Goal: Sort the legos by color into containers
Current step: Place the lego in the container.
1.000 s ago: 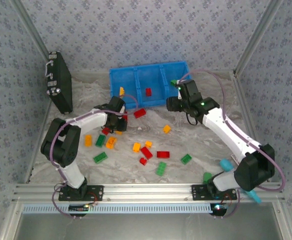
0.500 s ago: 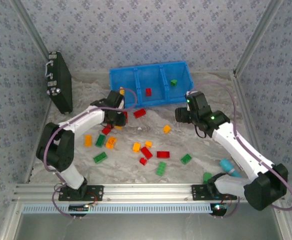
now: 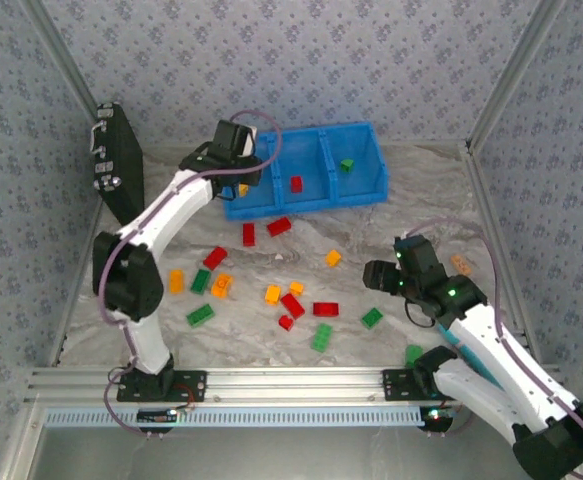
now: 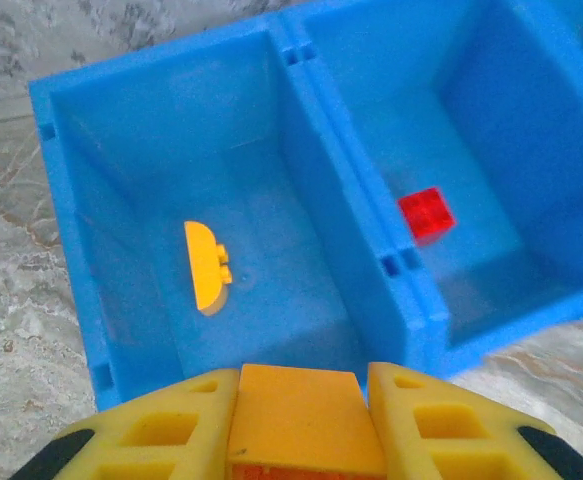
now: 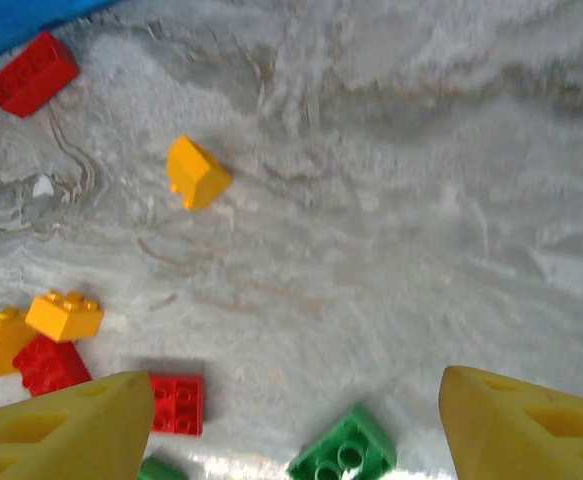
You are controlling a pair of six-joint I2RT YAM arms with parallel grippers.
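Left hand (image 4: 303,398), one orange brick (image 4: 301,425) held (three-compartment bin (image 4: 343,215))

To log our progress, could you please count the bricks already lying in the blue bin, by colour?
Orange-yellow brick: 1
Red brick: 1
Green brick: 1
Total: 3
Not counted: the orange brick held by the left tool.

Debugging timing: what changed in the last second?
Left gripper, shut on an orange brick, moved from the table to above the left compartment of the bin. Right gripper, open, backed from the bin toward the loose bricks. Bricks in the bin stayed put.
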